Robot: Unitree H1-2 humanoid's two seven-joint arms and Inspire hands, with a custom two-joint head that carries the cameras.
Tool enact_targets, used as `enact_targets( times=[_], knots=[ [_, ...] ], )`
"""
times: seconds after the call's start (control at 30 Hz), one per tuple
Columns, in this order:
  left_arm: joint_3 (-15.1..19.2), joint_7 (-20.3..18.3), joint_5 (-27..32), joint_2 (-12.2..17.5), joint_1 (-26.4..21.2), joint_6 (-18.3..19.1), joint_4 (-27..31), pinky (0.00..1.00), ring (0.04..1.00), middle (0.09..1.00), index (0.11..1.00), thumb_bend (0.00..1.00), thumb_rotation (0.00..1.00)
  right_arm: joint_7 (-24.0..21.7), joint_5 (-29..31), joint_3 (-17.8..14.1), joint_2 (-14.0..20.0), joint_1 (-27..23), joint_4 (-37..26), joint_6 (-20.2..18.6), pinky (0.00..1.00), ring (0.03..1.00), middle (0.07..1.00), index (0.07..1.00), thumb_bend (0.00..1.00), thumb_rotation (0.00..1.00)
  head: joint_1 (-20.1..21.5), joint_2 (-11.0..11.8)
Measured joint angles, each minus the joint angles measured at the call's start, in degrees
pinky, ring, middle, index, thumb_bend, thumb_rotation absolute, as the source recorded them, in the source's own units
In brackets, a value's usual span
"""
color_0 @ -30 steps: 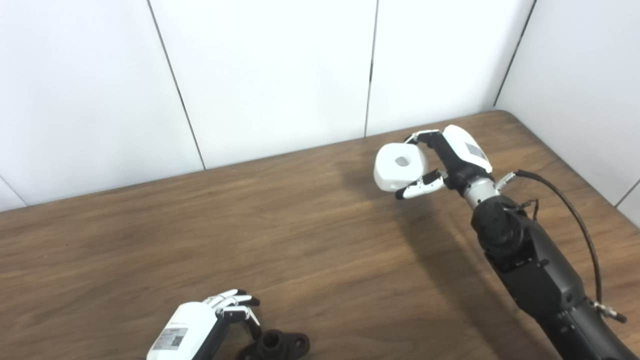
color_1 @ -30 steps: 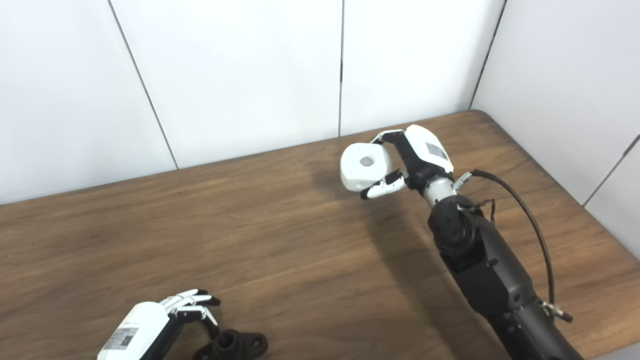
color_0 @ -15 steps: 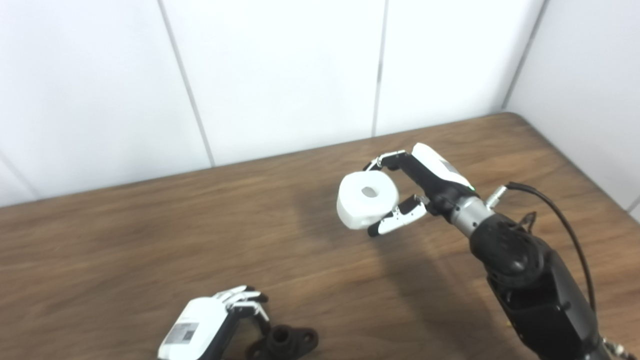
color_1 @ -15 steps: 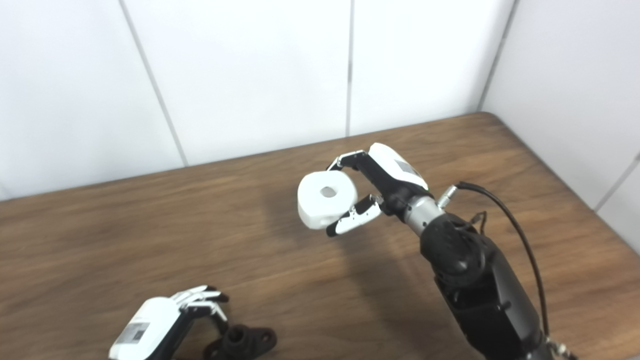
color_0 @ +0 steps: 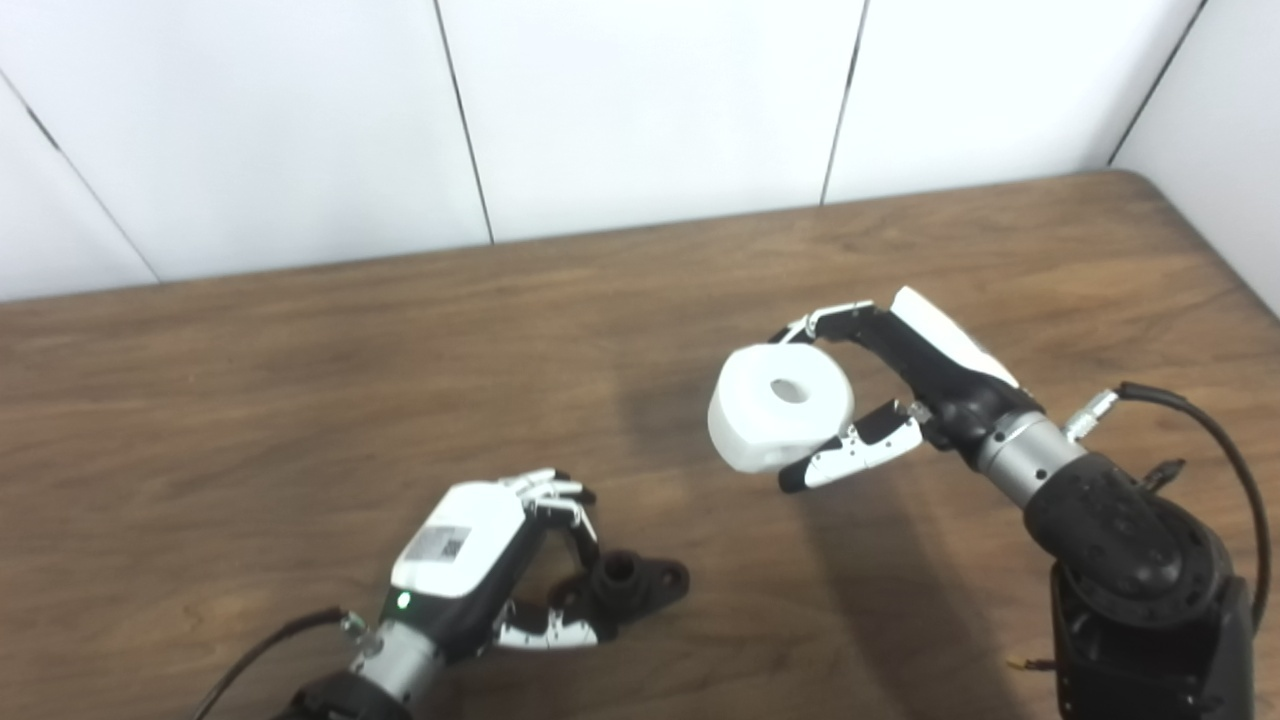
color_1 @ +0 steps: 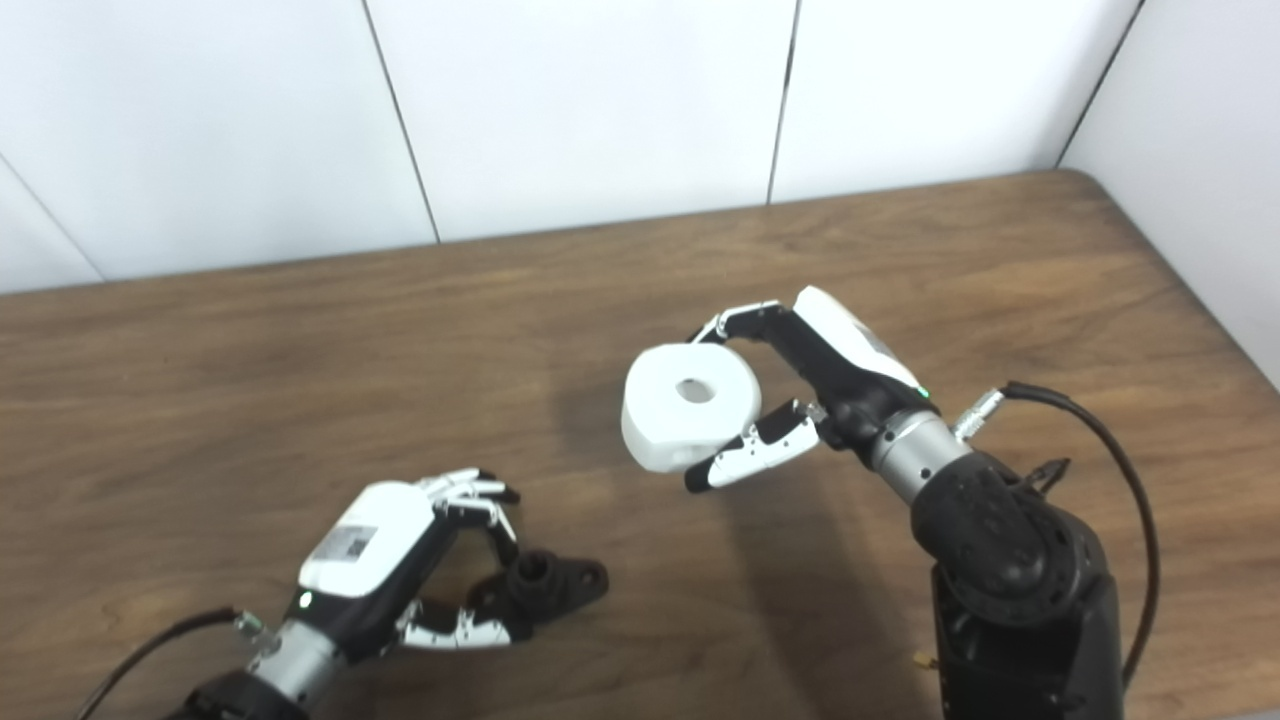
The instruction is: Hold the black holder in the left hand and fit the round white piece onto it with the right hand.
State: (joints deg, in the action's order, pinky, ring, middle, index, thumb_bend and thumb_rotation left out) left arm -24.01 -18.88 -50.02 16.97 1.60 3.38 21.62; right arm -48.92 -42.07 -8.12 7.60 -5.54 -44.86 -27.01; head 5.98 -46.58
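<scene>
Fingers (color_0: 835, 318) of the right hand (color_0: 915, 375) curl over the far rim of the white piece (color_0: 780, 408), thumb pressed on its near side: firm grasp, piece held clear above the table (color_0: 300, 400), bore facing up and slightly toward the camera. Right forearm comes in from the lower right, wrist angled up-left, cable (color_0: 1215, 470) looping off the wrist.

Left hand (color_0: 490, 560) sits low at the near edge of the table, palm down, back of hand up. Its fingers arch over the left end of the holder (color_0: 630, 582) and the thumb lies along the holder's near side. Looks like contact on both sides, but I cannot tell if it's a closed grip or just resting against it. Holder lies flat on the table, socket pointing up, flange end sticking out to the right of the hand.

Piece and holder are well apart, piece up and to the right of the holder.

Versus 1 s ago: camera has tilted down and panned, so the whole scene shifted. Allowing for that, the right hand has carried the piece nearer, away from the back wall (color_0: 650, 100). Left hand is still at the holder, same pose; holder still on the table.
</scene>
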Motion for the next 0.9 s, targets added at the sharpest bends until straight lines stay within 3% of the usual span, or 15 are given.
enact_targets(
  times=[0.23,0.47,0.73,0.9],
  knots=[
    [-0.34,-0.07,-0.75,-0.54,-0.23,0.54,0.01,0.81,0.864,0.79,0.486,0.52,0.05,-4.44,-1.59,-0.99,-3.39,0.43,-3.21,-0.01,0.9,0.856,0.757,0.481,0.52,0.15,-0.44,-1.23],
    [-0.53,-1.11,-1.83,-1.45,-0.57,1.52,0.23,0.82,0.868,0.792,0.486,0.52,0.05,-7.26,-2.54,0.16,-5.05,0.45,-4.68,0.0,0.93,0.864,0.762,0.483,0.52,0.15,-1.93,-2.64],
    [-1.18,-1.72,-2.81,-2.29,-0.97,2.76,0.41,0.82,0.865,0.788,0.486,0.52,0.05,-7.03,-3.22,4.66,-4.95,2.21,-4.23,0.0,0.83,0.872,0.761,0.483,0.52,0.15,-2.9,-3.08],
    [-1.46,-2.09,-3.42,-2.73,-1.14,3.08,0.41,0.83,0.864,0.788,0.486,0.52,0.05,-5.11,-3.29,8.39,-3.59,3.03,-2.51,0.01,0.87,0.871,0.759,0.483,0.52,0.15,-3.6,-3.17]
  ],
)
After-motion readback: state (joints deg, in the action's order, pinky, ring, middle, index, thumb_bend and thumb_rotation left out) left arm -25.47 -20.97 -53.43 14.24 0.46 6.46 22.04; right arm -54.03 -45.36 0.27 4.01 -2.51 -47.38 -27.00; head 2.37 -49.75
